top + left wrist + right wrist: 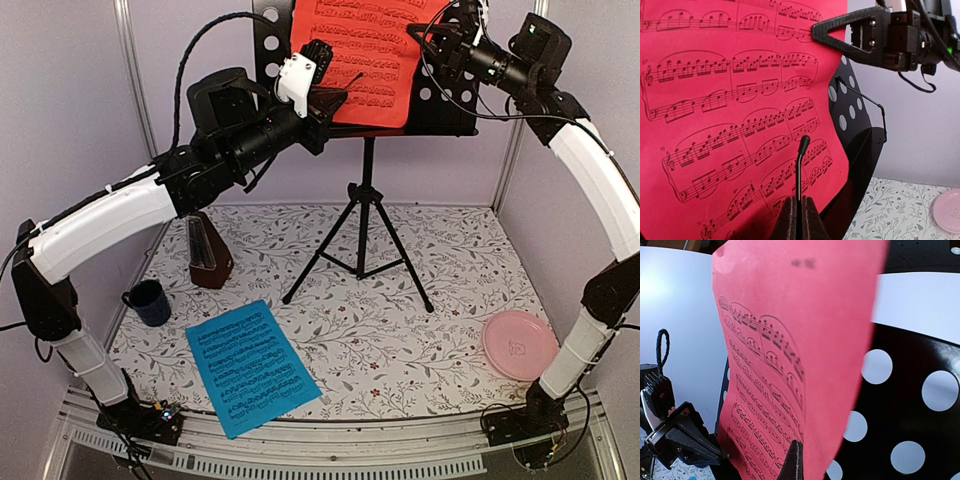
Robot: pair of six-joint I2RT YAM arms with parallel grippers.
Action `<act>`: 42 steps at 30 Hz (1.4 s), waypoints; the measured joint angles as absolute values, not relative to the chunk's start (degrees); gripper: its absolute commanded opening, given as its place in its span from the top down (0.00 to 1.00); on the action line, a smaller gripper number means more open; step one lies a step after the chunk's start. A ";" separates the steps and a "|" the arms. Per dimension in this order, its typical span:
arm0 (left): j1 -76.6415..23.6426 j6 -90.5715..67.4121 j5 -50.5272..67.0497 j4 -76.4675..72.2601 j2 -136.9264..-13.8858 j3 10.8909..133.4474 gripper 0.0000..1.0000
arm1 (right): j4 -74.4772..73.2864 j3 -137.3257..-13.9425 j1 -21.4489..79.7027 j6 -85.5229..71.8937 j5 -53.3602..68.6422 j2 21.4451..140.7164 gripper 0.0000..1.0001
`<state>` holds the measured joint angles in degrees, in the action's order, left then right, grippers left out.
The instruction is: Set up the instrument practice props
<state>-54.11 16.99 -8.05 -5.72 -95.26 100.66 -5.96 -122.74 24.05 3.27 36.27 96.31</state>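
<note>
Left wrist: left gripper (799, 200) is clamping the black perforated stand's (855, 107) wire retainer (800, 160) clear, right gripper (815, 30) clamping the red printed sheet (730, 100) steady.

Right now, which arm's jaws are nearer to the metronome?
Left. The left arm has its jaws at the lower left of the music stand, on the side of the metronome; the right arm has its jaws at the upper right edge of the red sheet.
</note>
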 measured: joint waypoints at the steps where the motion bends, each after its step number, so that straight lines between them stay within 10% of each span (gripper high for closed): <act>1: -54.11 17.06 -8.01 -5.74 -95.26 100.64 1.00 | -5.91 -122.74 24.34 3.25 36.12 96.53 1.00; 35: -54.11 17.45 -7.68 -6.76 -95.13 99.90 1.00 | -6.68 -131.39 30.20 7.16 35.14 103.98 1.00; 42: -54.04 17.26 -7.66 -6.50 -94.94 99.50 0.60 | -7.16 -131.74 31.03 9.30 35.00 104.01 1.00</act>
